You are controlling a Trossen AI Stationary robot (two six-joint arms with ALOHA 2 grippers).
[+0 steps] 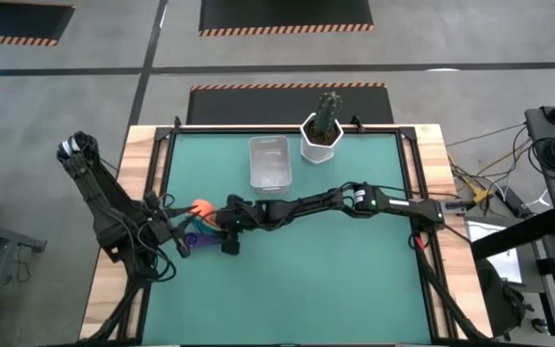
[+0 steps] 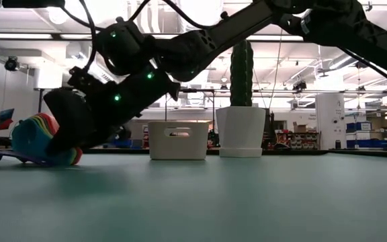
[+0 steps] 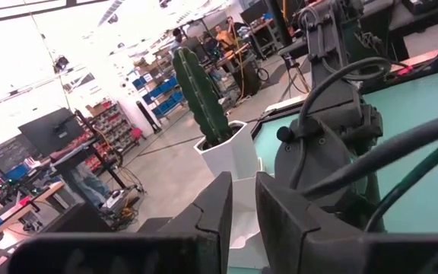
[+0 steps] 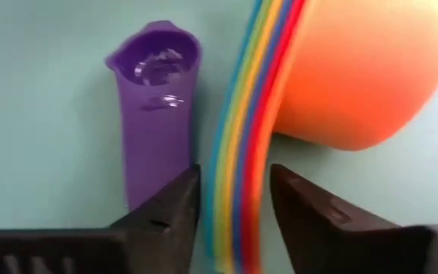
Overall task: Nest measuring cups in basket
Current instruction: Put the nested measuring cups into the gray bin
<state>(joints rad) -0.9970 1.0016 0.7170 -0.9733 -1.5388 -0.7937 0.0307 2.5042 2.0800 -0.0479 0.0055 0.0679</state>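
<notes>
The stacked rainbow-coloured plastic measuring cups look smooth with a soft satin sheen, the orange outer bowl nearly matt. Beside them the purple plastic scoop handle is glossier, its rounded end catching bright glints. The worktop's teal mat is matt and even, framed by pale bare wood with visible grain. The small translucent rectangular plastic basket appears frosted and smooth. The white hexagonal pot has a smooth, dull finish, and the green cactus in it looks ribbed and matt. The right gripper has dark, matt plastic-looking fingers.
</notes>
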